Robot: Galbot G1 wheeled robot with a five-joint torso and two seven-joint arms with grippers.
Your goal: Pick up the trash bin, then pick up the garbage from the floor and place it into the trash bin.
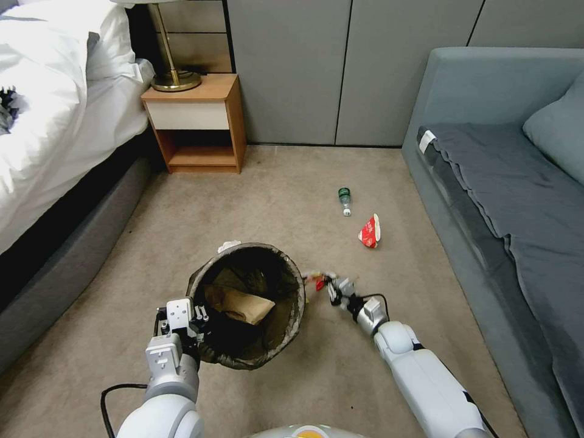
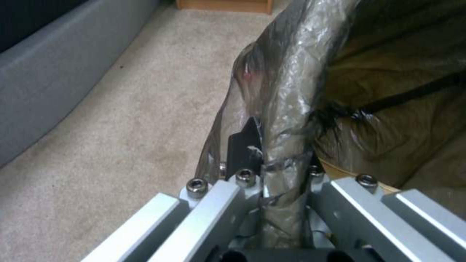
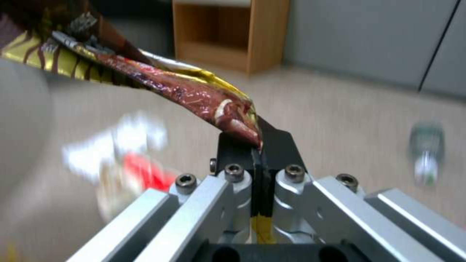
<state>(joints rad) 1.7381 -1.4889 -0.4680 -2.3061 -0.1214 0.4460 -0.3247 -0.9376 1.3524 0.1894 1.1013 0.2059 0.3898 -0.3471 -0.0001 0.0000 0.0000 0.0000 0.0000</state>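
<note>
Two grips carry risk: my left end effector (image 1: 193,324) pinches the trash bin (image 1: 246,304) by its bagged rim, which could slip; my right end effector (image 1: 322,283), beside it, nips a snack wrapper (image 3: 194,92) only by its tip, which could drop outside.

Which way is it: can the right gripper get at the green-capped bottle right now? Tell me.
Probably not yet: the right gripper is shut on a snack wrapper. The carpet to the bottle lies bare.
</note>
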